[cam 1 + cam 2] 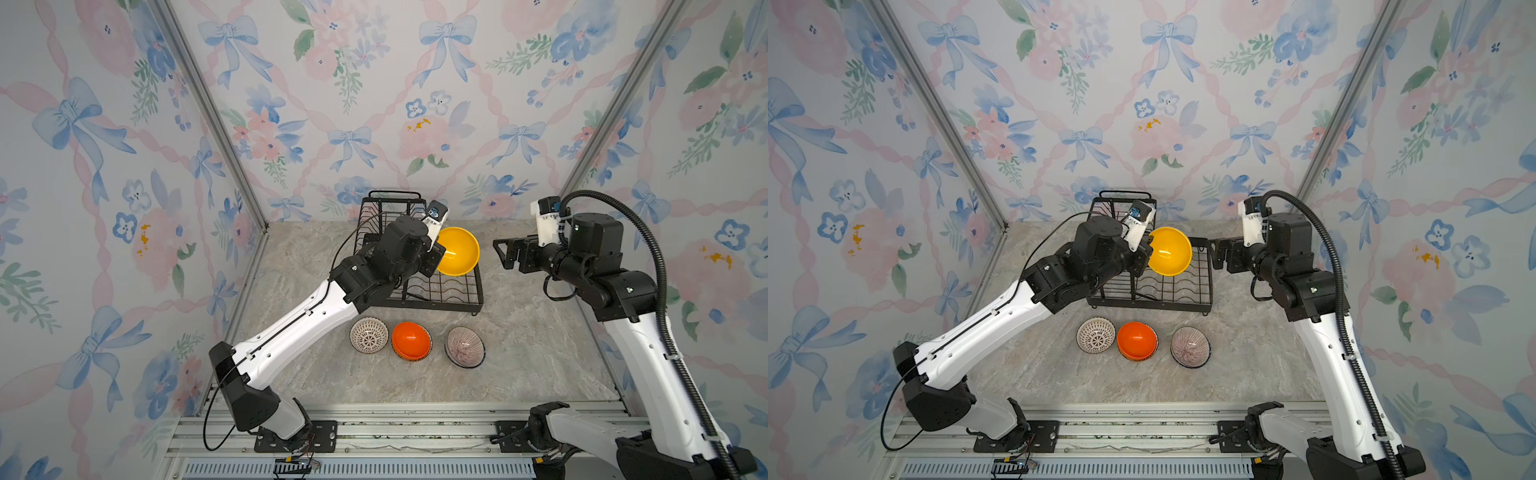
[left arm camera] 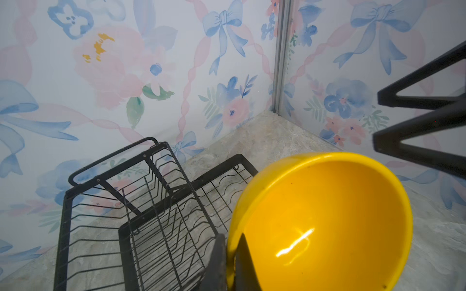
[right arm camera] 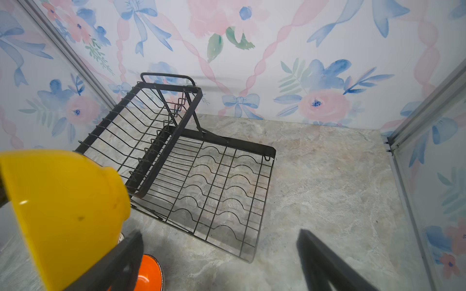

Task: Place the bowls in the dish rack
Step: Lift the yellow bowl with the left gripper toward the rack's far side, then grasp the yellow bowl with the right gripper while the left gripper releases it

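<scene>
The left tool point(image 1: 437, 254) is clamped tight on the rim of the yellow bowl point(image 1: 459, 251), and the left wrist view makes it plain: one finger point(image 2: 245, 262) sits inside the bowl and the other is outside against the wall. The bowl is up in the air, tipped on its side, with its open face turned back toward the left arm and its rounded underside toward the right arm. In both top views it hangs over the far right part of the dish rack point(image 1: 440, 306), above the wide lower tray point(image 3: 216, 181) with its wavy wire slots. The raised upper basket point(image 3: 141, 121) with the handle is just beside it on the left. Over on the other side, the right tool point(image 1: 502, 253) has its jaws spread wide with nothing between them. It hovers just off the right edge of the rack, pointing in at the yellow bowl, near it but clearly apart. Down on the marbled table point(image 1: 540, 332), in front of the rack, three more bowls stand in a row. The lattice bowl point(image 1: 369, 335) is on the left, the orange bowl point(image 1: 410, 340) is in the middle, just beside it, and the pink-striped bowl point(image 1: 465, 347) is on the right with a small gap. A darker rim shows under the edges of the orange and the striped bowls, though what lies beneath them I can't make out.
</scene>
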`<state>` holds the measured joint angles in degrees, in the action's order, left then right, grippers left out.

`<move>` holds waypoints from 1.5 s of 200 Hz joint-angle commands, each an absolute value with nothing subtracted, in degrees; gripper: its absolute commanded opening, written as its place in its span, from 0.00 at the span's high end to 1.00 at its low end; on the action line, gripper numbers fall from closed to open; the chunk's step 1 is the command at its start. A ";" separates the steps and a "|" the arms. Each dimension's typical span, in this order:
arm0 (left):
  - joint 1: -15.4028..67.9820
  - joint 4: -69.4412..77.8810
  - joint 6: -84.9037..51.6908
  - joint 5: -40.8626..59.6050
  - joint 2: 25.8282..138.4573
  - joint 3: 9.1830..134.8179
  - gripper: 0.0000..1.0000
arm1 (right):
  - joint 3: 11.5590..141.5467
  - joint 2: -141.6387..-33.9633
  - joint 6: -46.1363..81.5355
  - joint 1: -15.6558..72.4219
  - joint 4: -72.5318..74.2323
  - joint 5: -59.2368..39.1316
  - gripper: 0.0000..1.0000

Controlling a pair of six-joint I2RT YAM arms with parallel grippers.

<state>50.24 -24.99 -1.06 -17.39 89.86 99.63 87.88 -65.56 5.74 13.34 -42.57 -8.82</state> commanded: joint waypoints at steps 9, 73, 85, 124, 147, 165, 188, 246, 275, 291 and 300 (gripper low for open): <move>46.71 -22.33 3.30 -18.66 94.76 105.39 1.00 | 91.23 -66.26 7.52 13.62 -40.66 -12.65 0.01; 43.10 -19.98 3.91 -14.76 101.48 111.56 1.00 | 92.71 -74.64 10.63 16.47 -34.51 -14.63 0.06; 42.68 -19.82 3.80 -13.61 102.40 112.42 1.00 | 93.48 -77.11 10.64 17.51 -33.54 -13.52 0.07; 42.01 -19.28 3.56 -11.80 104.66 114.17 1.00 | 96.21 -83.91 11.81 19.33 -30.55 -8.10 0.16; 41.93 -18.89 3.34 -11.51 105.00 114.12 1.00 | 97.62 -86.47 12.28 19.83 -29.82 -6.43 0.27; 41.84 -18.82 3.34 -11.26 105.03 114.08 1.00 | 97.91 -87.77 12.61 20.36 -29.23 -6.06 0.40; 41.75 -18.46 3.07 -10.83 105.26 113.90 1.00 | 97.72 -88.75 12.78 20.99 -29.02 -5.28 0.53; 41.66 -17.67 2.33 -9.57 105.25 112.86 1.00 | 97.09 -88.59 12.26 21.45 -29.29 -3.26 0.93; 41.53 -17.58 2.02 -8.29 104.76 111.65 1.00 | 96.33 -88.24 11.36 21.36 -29.37 -2.34 1.00; 41.03 -17.71 2.41 -6.48 103.79 110.83 1.00 | 95.65 -88.24 10.52 21.12 -29.17 -1.75 1.00; 40.44 -17.75 2.59 -5.38 102.80 110.24 0.98 | 95.11 -88.24 9.82 20.88 -28.84 -1.59 1.00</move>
<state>42.52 -18.41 2.42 -8.49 104.86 112.05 95.79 -89.76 12.64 20.84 -30.30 -0.71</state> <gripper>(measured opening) 0.050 0.089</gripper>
